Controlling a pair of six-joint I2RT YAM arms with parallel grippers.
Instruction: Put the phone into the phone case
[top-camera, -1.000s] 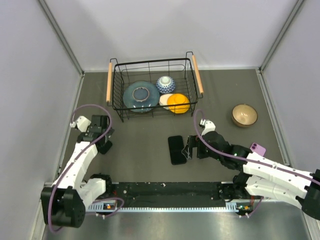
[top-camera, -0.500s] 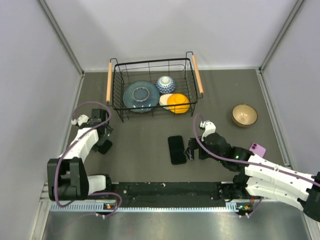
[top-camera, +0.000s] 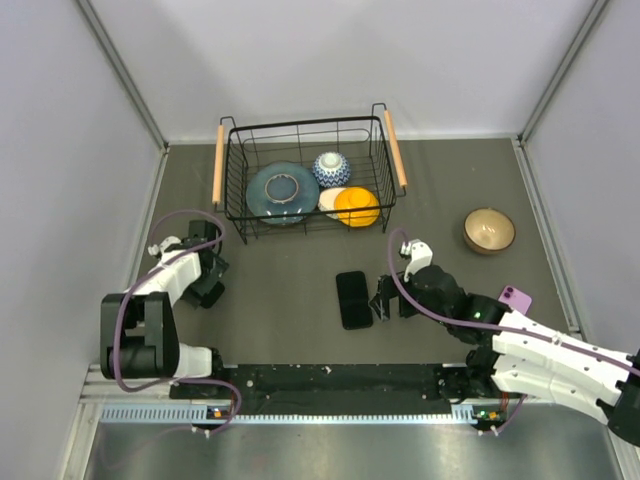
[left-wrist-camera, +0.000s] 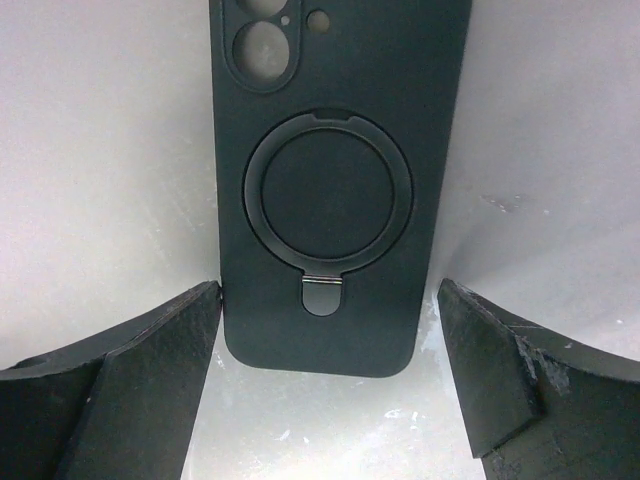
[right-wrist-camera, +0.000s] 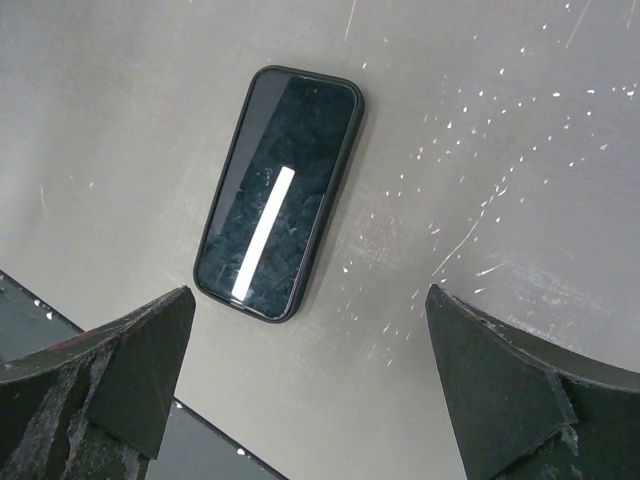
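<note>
Grey matting (top-camera: 290, 260) runs under everything, with pale walls (top-camera: 330, 60) behind. My right gripper (top-camera: 382, 300) hangs with its jaws spread wide over the phone (right-wrist-camera: 278, 190), which lies flat and glass-up at the centre of the overhead view. In my right wrist view it sits left of middle and slanted, its lower end just above the fingertip (right-wrist-camera: 130, 370) at the lower left of the frame, with nothing touching it.

My left gripper (left-wrist-camera: 330, 300) is likewise open, a finger either side of the near end of the phone case (left-wrist-camera: 340, 250). They are close to its edges, but I cannot tell whether they touch. The case lies well apart from the phone and shows its outer back, ring stand (left-wrist-camera: 405, 195) and camera openings (left-wrist-camera: 262, 45) upward, so I judge the hollow faces the mat.

As I read it, the step in hand is taking hold of both pieces. For the phone, I should turn my wrist until the jaws sit square across its long edges, centre it between the pads, then come down low. It is thin and slick, and a skewed pinch would spin it. For the case, I should close gently across its width, since a soft shell bows. It also needs turning hollow-up before the phone goes in.
</note>
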